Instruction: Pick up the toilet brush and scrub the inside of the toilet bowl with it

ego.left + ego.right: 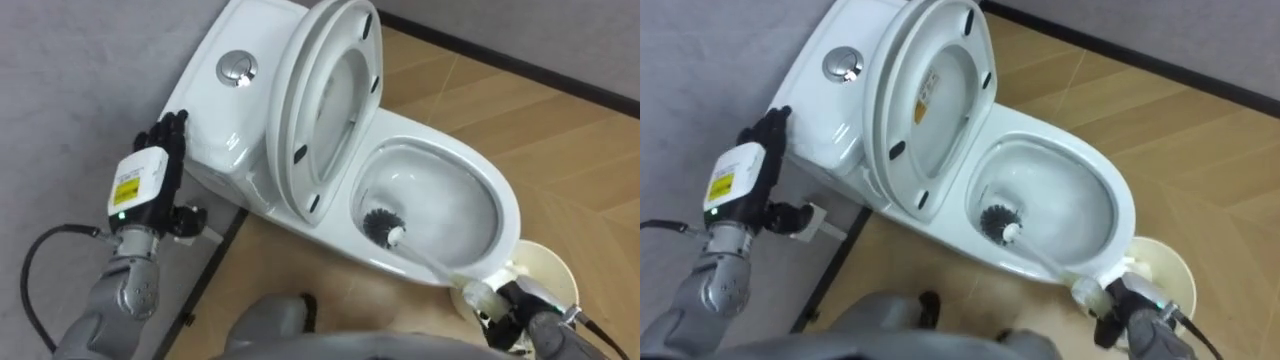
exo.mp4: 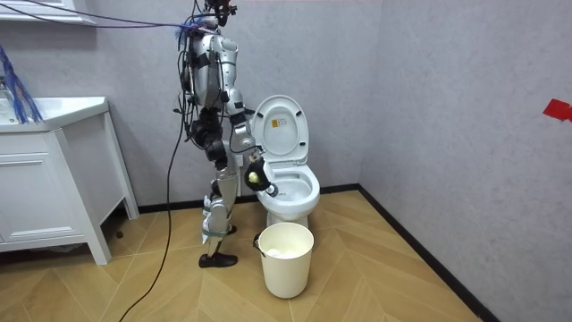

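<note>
Left of the toilet [image 1: 215, 115] we see the left robot hand [image 1: 166, 138], fingers loosely spread by the tank. The brush [image 1: 381, 226] has its head down in the bowl, and at the toilet's front rim the right robot hand [image 1: 515, 305] is curled round the handle.

A bathroom, plainly fitted.
A white toilet [image 1: 505, 200] stands against a grey wall [image 2: 447, 89], with its flush button [image 1: 237, 67] just beyond the left hand [image 1: 160, 145] and its lid [image 1: 335, 90] tipped up beside it. The right hand [image 1: 520, 315] holds a brush [image 1: 381, 227] whose head lies in the bowl. A pale bin [image 1: 548, 268] stands near that hand on the wooden floor [image 2: 375, 277], and a white washstand [image 2: 45, 179] stands well apart from both hands.
</note>
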Available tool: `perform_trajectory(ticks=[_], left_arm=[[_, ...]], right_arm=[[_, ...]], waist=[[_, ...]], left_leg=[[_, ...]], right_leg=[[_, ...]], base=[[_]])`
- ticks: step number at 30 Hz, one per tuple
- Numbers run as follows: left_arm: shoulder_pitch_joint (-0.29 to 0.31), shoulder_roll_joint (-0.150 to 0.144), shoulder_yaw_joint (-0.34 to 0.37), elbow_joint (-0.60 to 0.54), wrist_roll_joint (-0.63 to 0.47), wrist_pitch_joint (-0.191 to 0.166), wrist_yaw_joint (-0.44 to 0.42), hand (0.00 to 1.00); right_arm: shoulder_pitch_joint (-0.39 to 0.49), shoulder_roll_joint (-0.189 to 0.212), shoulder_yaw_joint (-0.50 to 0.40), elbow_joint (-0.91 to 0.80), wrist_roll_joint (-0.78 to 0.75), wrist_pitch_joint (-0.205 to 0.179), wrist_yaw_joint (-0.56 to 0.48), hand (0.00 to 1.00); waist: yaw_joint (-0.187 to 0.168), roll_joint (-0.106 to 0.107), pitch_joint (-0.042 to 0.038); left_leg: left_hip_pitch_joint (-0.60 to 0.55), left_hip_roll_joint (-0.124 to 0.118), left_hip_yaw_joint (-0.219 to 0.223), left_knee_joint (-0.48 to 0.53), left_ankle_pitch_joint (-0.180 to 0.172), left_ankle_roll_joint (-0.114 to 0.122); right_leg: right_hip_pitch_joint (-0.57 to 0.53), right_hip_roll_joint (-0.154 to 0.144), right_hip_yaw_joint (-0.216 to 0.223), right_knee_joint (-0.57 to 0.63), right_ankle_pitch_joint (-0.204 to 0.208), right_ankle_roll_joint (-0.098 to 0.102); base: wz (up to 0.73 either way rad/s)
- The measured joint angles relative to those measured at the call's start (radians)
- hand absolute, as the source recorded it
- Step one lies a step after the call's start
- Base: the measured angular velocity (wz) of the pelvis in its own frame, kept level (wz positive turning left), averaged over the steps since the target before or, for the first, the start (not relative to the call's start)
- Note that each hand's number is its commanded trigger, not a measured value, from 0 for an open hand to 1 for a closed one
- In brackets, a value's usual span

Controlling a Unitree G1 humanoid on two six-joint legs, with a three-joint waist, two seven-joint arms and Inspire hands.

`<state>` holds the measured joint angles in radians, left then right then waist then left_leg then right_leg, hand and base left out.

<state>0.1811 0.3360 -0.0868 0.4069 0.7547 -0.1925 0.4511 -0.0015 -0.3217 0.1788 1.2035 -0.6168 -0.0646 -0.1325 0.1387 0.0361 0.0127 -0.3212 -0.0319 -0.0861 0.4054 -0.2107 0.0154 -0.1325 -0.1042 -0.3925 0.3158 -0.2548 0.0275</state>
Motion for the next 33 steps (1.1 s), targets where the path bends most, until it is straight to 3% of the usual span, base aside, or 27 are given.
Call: perform_trajectory(ticks=[2, 6, 10, 13, 17, 23, 26, 30, 33], left_arm=[[-0.027, 0.001, -0.005, 0.019, 0.002, -0.006, 0.028, 0.0], [-0.099, 0.01, -0.039, 0.056, 0.003, -0.01, 0.059, 0.0], [-0.169, 0.035, -0.076, 0.104, 0.003, 0.001, 0.07, 0.0], [-0.192, 0.047, -0.081, 0.107, 0.004, 0.011, 0.094, 0.0], [-0.237, 0.072, -0.114, 0.124, 0.002, 0.021, 0.152, 0.0], [-0.338, 0.117, -0.208, 0.156, -0.044, 0.045, 0.224, 0.0], [-0.371, 0.122, -0.225, 0.167, -0.061, 0.054, 0.251, 0.0], [-0.419, 0.126, -0.251, 0.193, -0.088, 0.06, 0.287, 0.0], [-0.45, 0.138, -0.254, 0.192, -0.096, 0.06, 0.322, 0.0]], right_arm=[[-0.043, -0.01, 0.031, 0.03, 0.027, 0.001, -0.002, 1.0], [-0.124, -0.058, 0.09, 0.038, 0.027, 0.005, -0.007, 1.0], [-0.185, -0.073, 0.124, 0.027, 0.022, 0.032, -0.009, 1.0], [-0.225, -0.094, 0.155, -0.01, 0.018, 0.041, -0.007, 1.0], [-0.299, -0.153, 0.214, -0.035, -0.014, 0.045, -0.003, 1.0], [-0.399, -0.205, 0.282, -0.052, -0.02, 0.069, 0.003, 1.0], [-0.454, -0.214, 0.311, -0.055, -0.025, 0.074, 0.001, 1.0], [-0.473, -0.234, 0.333, -0.091, -0.021, 0.078, -0.015, 1.0], [-0.5, -0.243, 0.34, -0.09, -0.006, 0.081, -0.027, 1.0]], waist=[[0.004, 0.001, 0.002], [0.01, 0.011, 0.0194], [0.01, 0.01, 0.0245], [0.011, 0.004, 0.0279], [0.013, -0.003, 0.0323], [0.037, -0.014, 0.0396], [0.039, -0.015, 0.0413], [0.041, -0.021, 0.051], [0.042, -0.027, 0.0632]], left_leg=[[-0.043, 0.001, 0.001, 0.018, 0.001, 0.002], [-0.142, 0.001, 0.004, 0.074, 0.004, 0.006], [-0.227, 0.0, 0.005, 0.112, 0.006, 0.007], [-0.282, 0.0, 0.032, 0.119, 0.023, 0.008], [-0.373, 0.002, 0.047, 0.148, 0.038, 0.008], [-0.454, 0.006, 0.041, 0.148, 0.074, 0.0], [-0.491, 0.003, 0.041, 0.147, 0.089, -0.004], [-0.53, 0.003, 0.038, 0.148, 0.098, -0.01], [-0.569, 0.004, 0.038, 0.15, 0.113, -0.014]], right_leg=[[-0.052, -0.004, 0.007, 0.033, 0.0, 0.0], [-0.165, -0.023, 0.005, 0.121, -0.009, -0.01], [-0.265, -0.045, 0.009, 0.207, -0.03, -0.022], [-0.343, -0.055, 0.035, 0.243, -0.035, -0.03], [-0.446, -0.07, 0.035, 0.296, -0.037, -0.046], [-0.537, -0.069, 0.039, 0.313, -0.022, -0.063], [-0.58, -0.075, 0.04, 0.329, -0.018, -0.072], [-0.623, -0.083, 0.034, 0.354, -0.019, -0.082], [-0.668, -0.085, 0.034, 0.368, -0.014, -0.092]], base=[[-0.07], [-0.06], [-0.03], [-0.14], [-0.07], [0.03], [0.0], [0.03], [0.01]])
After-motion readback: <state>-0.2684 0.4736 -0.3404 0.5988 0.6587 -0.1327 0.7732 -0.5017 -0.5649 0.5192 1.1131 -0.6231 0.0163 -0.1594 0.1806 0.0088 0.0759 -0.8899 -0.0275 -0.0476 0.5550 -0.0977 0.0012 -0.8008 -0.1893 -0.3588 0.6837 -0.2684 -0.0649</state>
